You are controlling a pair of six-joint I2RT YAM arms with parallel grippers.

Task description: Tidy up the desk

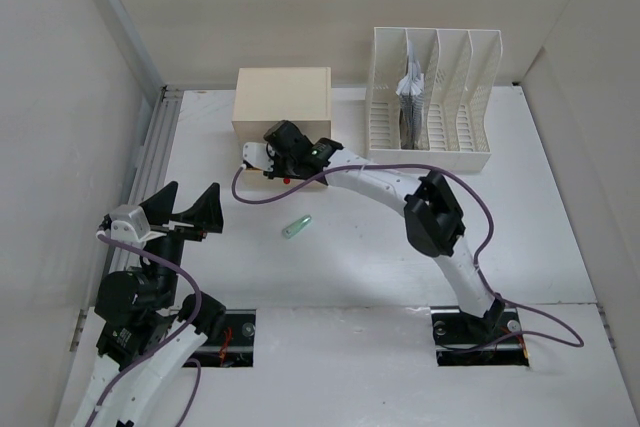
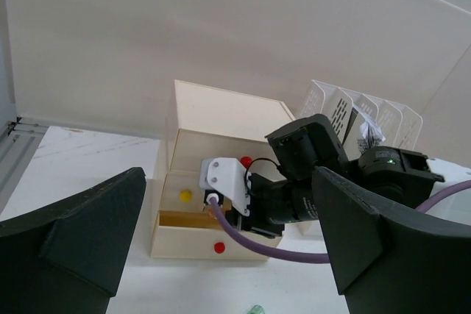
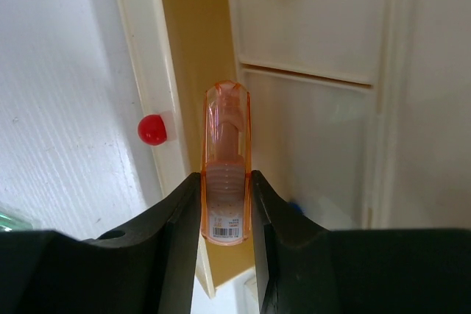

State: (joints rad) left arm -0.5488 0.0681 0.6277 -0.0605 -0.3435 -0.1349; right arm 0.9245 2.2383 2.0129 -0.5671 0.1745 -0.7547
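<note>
- The desk (image 1: 350, 277) is the white tabletop under both arms. In the top view, the cream drawer box (image 1: 282, 97) stands at its 12 o'clock edge. The white file rack (image 1: 430, 97) is at 3 o'clock of the box.
- The lowest drawer (image 2: 184, 218), marked by a red knob (image 3: 152, 130), is pulled out. In the right wrist view its amber cavity runs as a strip from 12 to 6 o'clock.
- An orange translucent item (image 3: 224, 163) is the thing in hand. Its long axis also runs 12 to 6 o'clock, parallel to the cavity.
- In that view the item overlaps the cavity's 3 o'clock edge, partly over the box front. Dropping it in probably calls for a small shift toward 9 o'clock, though depth is hard to judge here.
- The right gripper (image 3: 224, 182) is clamped on the item's lower half, one finger on each long side. Seen from above, it sits right at the box front.
- A small pale green object (image 1: 297, 227) lies loose on the desk at 6 o'clock of the right gripper. Its long axis runs from 7 to 1 o'clock.
- The left gripper (image 1: 190, 192) hovers with its fingers wide apart and holds nothing. The green object lies at about 4 o'clock from it.
- The right gripper is the nearer of the two to the green object, but it is occupied, so the left looks like the free one for that pick.
</note>
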